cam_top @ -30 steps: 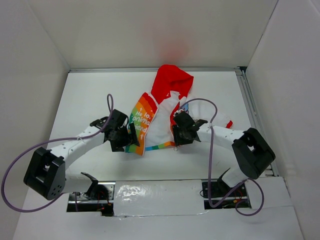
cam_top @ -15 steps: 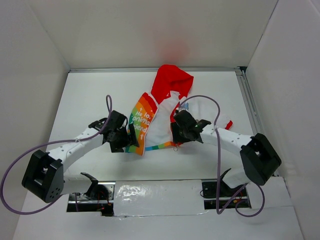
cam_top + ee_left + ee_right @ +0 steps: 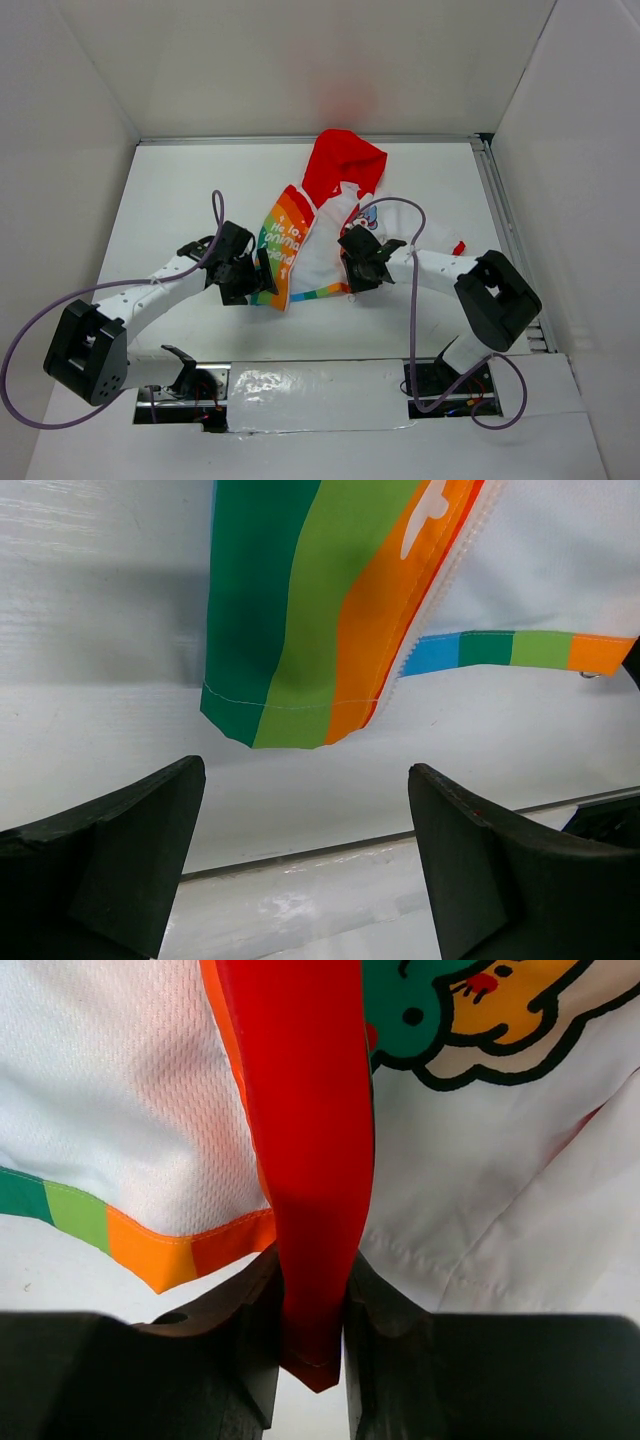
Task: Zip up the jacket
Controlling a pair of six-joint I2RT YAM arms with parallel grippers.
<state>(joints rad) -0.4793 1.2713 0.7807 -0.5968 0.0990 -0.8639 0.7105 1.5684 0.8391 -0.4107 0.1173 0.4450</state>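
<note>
Around the red front edge (image 3: 310, 1160) of the soft rainbow-striped fabric jacket (image 3: 325, 250), spread mid-frame, my right gripper (image 3: 312, 1300) is still part open; my left gripper (image 3: 305, 775) gapes empty just below the striped hem (image 3: 290, 705). Light, limp cloth: I'd grip hem corners beside the zipper (image 3: 450, 570).

White print on a small soft rainbow-striped fabric jacket (image 3: 325, 240)
On the jacket's rainbow-striped front panel (image 3: 280, 245), seen from above, white lettering runs in three lines. Only fragments read: "lo," then "anima" then "iend" — the rest is too small to tell.
</note>
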